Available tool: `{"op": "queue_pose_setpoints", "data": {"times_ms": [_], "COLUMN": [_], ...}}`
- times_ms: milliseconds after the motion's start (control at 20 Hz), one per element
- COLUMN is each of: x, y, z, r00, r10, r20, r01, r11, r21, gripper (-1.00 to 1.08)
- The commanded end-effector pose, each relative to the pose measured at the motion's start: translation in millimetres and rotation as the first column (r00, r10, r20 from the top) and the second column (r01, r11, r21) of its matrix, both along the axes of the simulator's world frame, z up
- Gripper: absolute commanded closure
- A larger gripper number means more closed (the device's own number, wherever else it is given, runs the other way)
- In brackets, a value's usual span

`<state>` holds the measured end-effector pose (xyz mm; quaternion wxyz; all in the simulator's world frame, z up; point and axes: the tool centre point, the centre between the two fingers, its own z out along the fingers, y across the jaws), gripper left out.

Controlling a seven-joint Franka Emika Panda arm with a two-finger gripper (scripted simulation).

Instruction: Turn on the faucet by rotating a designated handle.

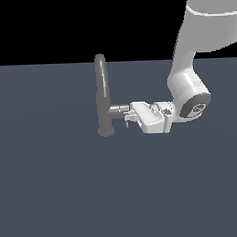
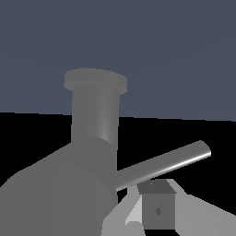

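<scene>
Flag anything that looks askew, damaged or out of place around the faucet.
Nothing stands out. The faucet stands upright on its round base, intact. The end effector sits at the side stub by the handle, as the job needs. No spill shows.

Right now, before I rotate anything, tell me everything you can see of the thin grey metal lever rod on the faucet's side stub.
The thin grey metal lever rod is short, straight and smooth, with a bright highlight along its length and a flat-cut free end. It sticks out from the end of the short horizontal side cylinder of the tall grey arched faucet. In the exterior view it is mostly hidden behind the white gripper. In the wrist view one dark finger pad sits close beside the rod; whether it touches cannot be told.
</scene>
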<state>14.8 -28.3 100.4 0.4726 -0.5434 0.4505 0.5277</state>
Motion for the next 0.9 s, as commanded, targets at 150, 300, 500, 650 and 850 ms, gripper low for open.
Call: {"op": "queue_pose_setpoints", "data": {"times_ms": [150,300,500,650,850], "x": [3,6,9,14,22], "y": [1,2,2,-4,-2], "z": [-33,-43,-55,-9,-18], "r00": [1.000,0.999,0.999,1.000,1.000], "r10": [-0.010,-0.011,-0.012,0.023,0.018], "r20": [-0.028,-0.032,-0.038,0.017,0.009], "r01": [0.010,0.011,0.012,-0.023,-0.018], "r11": [1.000,1.000,1.000,1.000,1.000], "r21": [-0.008,-0.008,-0.009,0.011,0.008], "gripper": [1.08,1.08,1.08,1.08,1.08]}}
